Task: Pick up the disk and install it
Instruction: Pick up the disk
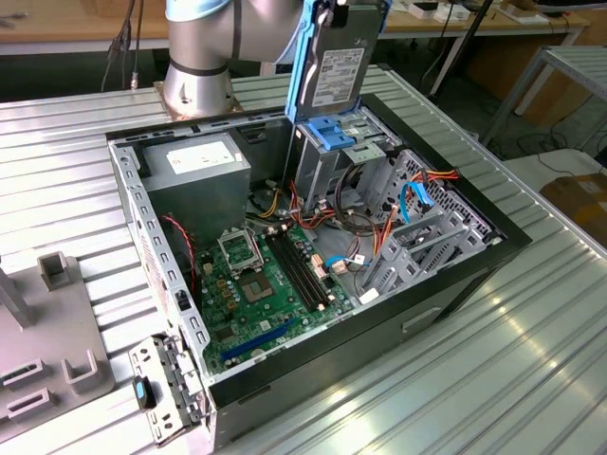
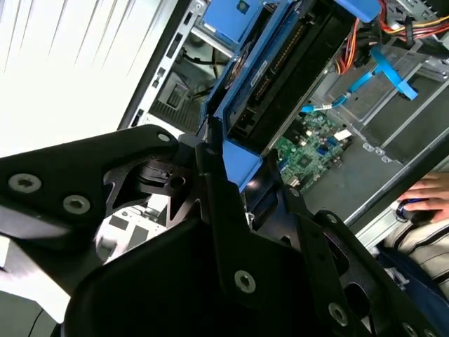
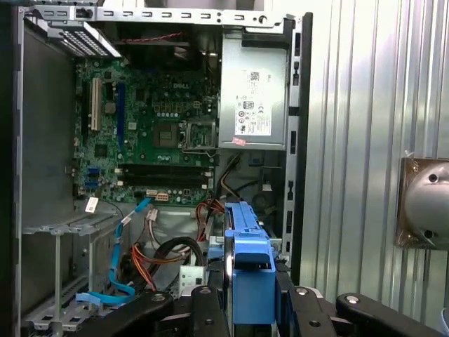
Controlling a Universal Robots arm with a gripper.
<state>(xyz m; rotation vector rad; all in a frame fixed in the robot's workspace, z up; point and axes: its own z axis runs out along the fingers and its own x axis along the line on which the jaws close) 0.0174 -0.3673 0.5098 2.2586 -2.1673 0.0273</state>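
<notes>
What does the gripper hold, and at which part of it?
The gripper holds the disk by its upper end, jaws shut across the blue carrier rails; it hangs upright above the open computer case.

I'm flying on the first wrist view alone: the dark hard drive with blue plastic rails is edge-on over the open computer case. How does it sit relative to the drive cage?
Observer: In the exterior view the dark rectangular disk with blue plastic rails hangs upright, its lower end just over the grey metal drive cage. I cannot tell whether they touch.
Operator: Anything at the cage's mouth?
Observer: A light-blue plastic flap sits at the cage's top, directly beneath the disk.
Operator: Anyone near the work?
Observer: In the second wrist view a person's hand lies beyond the side wall of the black computer case.
</notes>
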